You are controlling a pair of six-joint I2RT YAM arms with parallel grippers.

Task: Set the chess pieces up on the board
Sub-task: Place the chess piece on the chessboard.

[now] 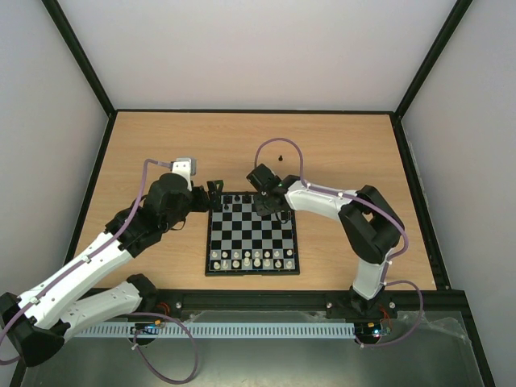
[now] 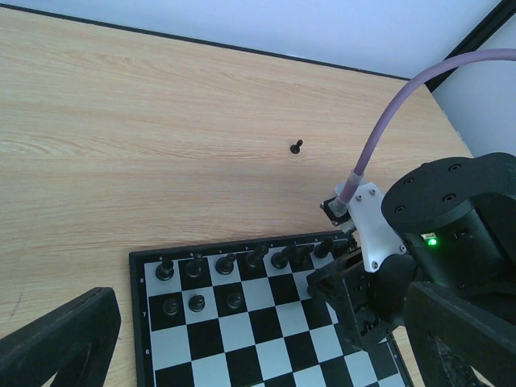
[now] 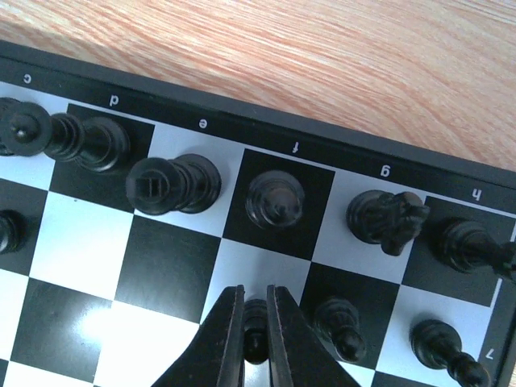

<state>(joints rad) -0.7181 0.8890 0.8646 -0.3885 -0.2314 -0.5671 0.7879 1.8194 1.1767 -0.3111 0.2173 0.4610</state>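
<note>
The board lies mid-table between the arms. Black chess pieces fill its far row, with three pawns at one end of the second row and two pawns at the other. My right gripper is shut on a black pawn over the pale square in front of the f-file piece. It hangs over the board's far edge. One loose black pawn stands on the table beyond the board. My left gripper is open at the board's far left corner, holding nothing.
Pale chess pieces fill the board's two near rows. The right arm's wrist and purple cable crowd the board's far right corner. Black frame posts and grey walls bound the wooden table.
</note>
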